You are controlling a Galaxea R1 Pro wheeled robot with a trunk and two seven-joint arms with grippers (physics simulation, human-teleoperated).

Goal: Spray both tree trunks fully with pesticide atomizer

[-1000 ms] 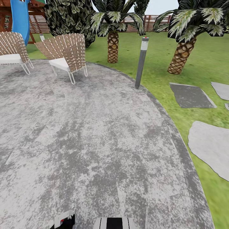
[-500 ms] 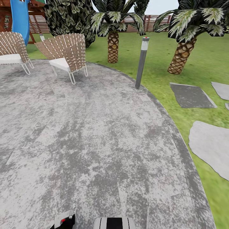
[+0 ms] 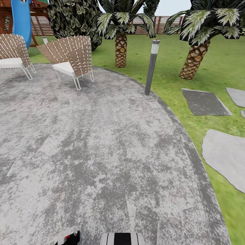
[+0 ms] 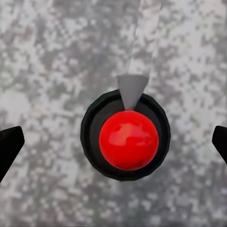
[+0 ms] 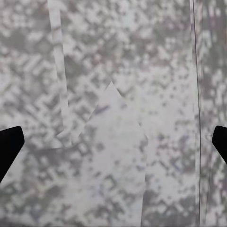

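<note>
Left claw (image 4: 113,142) is spread wide, its two black fingertips (image 4: 9,144) standing at opposite edges of the left wrist view and holding nothing. Between them, seen from straight above, lies a round black-rimmed thing with a glossy red dome (image 4: 128,140) and a short grey wedge at one side; I cannot tell what it is, nor whether it rests on the ground. Right claw (image 5: 113,142) is just as far apart and empty, with bare mottled grey paving between its tips. Both claws point straight down at this mottled grey round stone patio (image 3: 102,153), which takes up most of the head view. The garden's green grass lawn (image 3: 170,54) begins at the patio's curved far and right-hand edge and runs back to a brown fence of horizontal wooden slats (image 3: 170,23). At that edge stands a slim grey bollard lamp with a white top (image 3: 151,68). Beyond it are two short palms with scaly brown trunks (image 3: 120,51), one straight ahead and the other (image 3: 193,61) farther right. Flat grey stepping stones (image 3: 204,102) lie in the grass at the right. On the patio's far left sit two woven wicker chairs with white cushions (image 3: 69,56), and behind them are a dark leafy bush (image 3: 73,17) and a blue slide (image 3: 21,20). At the near edge of the head view a white and black robot part with a red spot (image 3: 69,235) shows beside a black-and-white striped part (image 3: 122,239).
</note>
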